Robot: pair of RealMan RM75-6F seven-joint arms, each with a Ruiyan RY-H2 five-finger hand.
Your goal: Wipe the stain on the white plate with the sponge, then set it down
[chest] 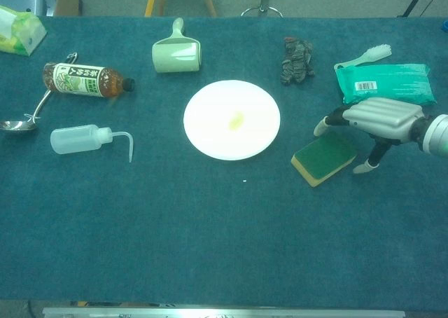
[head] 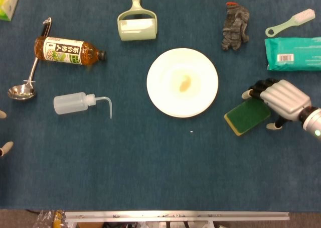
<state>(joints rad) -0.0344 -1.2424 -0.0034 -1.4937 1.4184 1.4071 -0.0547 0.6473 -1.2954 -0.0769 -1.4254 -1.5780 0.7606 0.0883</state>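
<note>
— Yellow stain [head: 184, 83] untouched on the white plate [head: 163, 98] mid-desk; your right hand [head: 280, 100] hovers spread, gripping nothing.
— Sponge [head: 243, 116] lies just right of the plate; grasp, wipe, set down.

Right hand [head: 280, 101] hovers palm-down, fingers [chest: 329, 122] spread; left hand's fingertips [head: 4, 147] barely show.

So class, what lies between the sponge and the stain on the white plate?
Only bare blue tabletop and clean plate surface lie between the sponge and the stain; the head view shows it best.
</note>
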